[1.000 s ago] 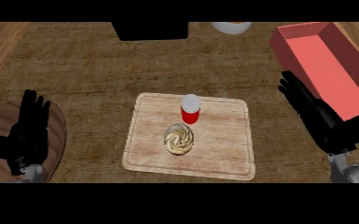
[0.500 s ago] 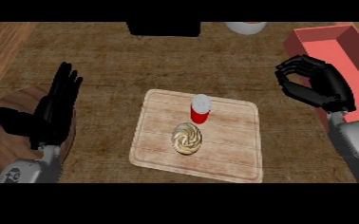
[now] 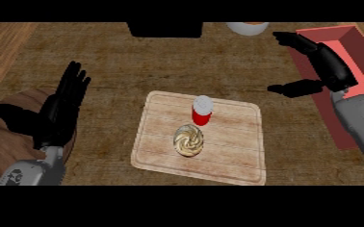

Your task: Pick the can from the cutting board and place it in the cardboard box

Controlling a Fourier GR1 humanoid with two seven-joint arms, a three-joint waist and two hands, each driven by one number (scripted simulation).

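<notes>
Can (image 3: 202, 110) upright on cutting board (image 3: 235, 158), right hand (image 3: 331, 69) spread open – empty, left hand (image 3: 60, 110) flat open

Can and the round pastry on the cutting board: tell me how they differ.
The can stands upright and rises off the board, while the pastry lies flat. The can is red with a pale grey top; the pastry is tan with a swirl pattern. The can sits nearer the far edge of the cutting board, the pastry nearer its middle, just in front of the can. Both rest on the board, and neither robot hand touches either.
</notes>
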